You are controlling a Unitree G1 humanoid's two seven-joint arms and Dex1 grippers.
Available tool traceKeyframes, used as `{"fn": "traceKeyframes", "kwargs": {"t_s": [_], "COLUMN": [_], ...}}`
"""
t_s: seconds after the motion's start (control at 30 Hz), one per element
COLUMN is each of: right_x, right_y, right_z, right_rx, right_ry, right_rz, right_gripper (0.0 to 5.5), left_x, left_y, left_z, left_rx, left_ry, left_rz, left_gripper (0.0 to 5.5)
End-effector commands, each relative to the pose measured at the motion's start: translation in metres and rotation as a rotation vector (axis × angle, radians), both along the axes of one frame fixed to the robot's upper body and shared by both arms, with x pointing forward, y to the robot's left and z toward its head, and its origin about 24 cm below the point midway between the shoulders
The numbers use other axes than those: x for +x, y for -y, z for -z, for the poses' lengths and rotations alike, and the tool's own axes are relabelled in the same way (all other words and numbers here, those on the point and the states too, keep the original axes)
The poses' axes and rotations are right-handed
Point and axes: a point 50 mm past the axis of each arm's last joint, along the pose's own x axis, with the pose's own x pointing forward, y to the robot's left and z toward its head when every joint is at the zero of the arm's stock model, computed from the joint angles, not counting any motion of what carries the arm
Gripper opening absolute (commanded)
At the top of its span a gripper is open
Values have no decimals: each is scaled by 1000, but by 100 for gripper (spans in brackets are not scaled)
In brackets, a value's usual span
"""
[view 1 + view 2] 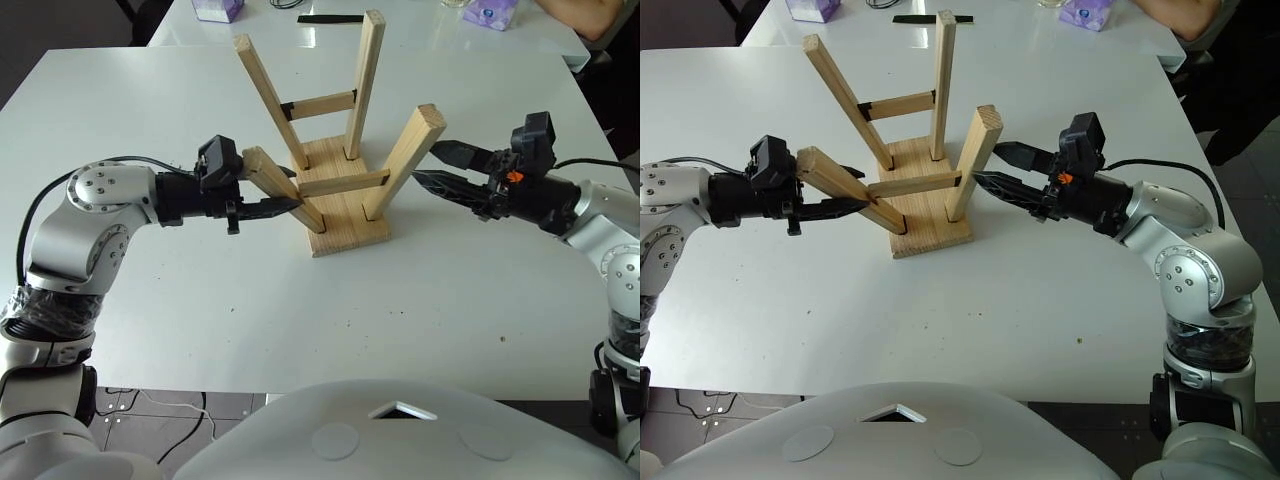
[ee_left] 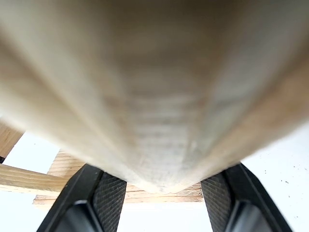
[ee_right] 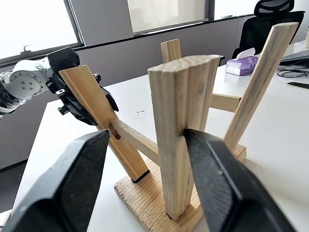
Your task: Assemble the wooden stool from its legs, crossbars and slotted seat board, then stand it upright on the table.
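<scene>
The stool stands upside down mid-surface point(image 1: 150, 300): the slotted seat board point(image 1: 350, 235) lies flat, with four legs pointing up. One crossbar point(image 1: 322, 105) joins the two far legs and another point(image 1: 342, 182) joins the two near ones.

The left gripper point(image 1: 290, 188) straddles the near-left leg point(image 1: 268, 168), which tilts outward. Its fingers are clamped on that leg; one finger point(image 1: 270, 208) shows in front and the other is mostly hidden behind the wood. From the left wrist, the leg is a close blur between the two pads point(image 2: 108, 195), with a corner of the board beyond.

The right gripper point(image 1: 428, 164) is level with the near-right leg point(image 1: 408, 155), its fingers spread apart. From the right wrist they flank that leg; whether the tips touch it is unclear.
</scene>
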Motion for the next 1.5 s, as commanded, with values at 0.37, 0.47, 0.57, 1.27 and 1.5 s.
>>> {"fn": "traceKeyframes", "kwargs": {"t_s": [0.37, 0.47, 0.57, 1.27, 1.5], "right_x": [13, 24, 33, 62, 66], "right_y": [5, 22, 36, -110, -108], "right_z": [34, 39, 39, -101, -29], "right_rx": [-348, -493, -613, -103, -274], "right_ry": [81, 141, 183, 654, 446], "right_rz": [-207, -163, -117, 300, 361], "right_gripper": [283, 283, 283, 283, 283], "left_x": [-11, -10, -10, 5, 1], "left_y": [8, 8, 9, 10, 10], "left_z": [44, 43, 43, 49, 54], "left_rx": [133, 134, 135, 156, 164], "left_ry": [-226, -224, -221, -228, -237], "left_rz": [12, 17, 21, -75, -96], "left_gripper": [205, 205, 205, 205, 205]}}
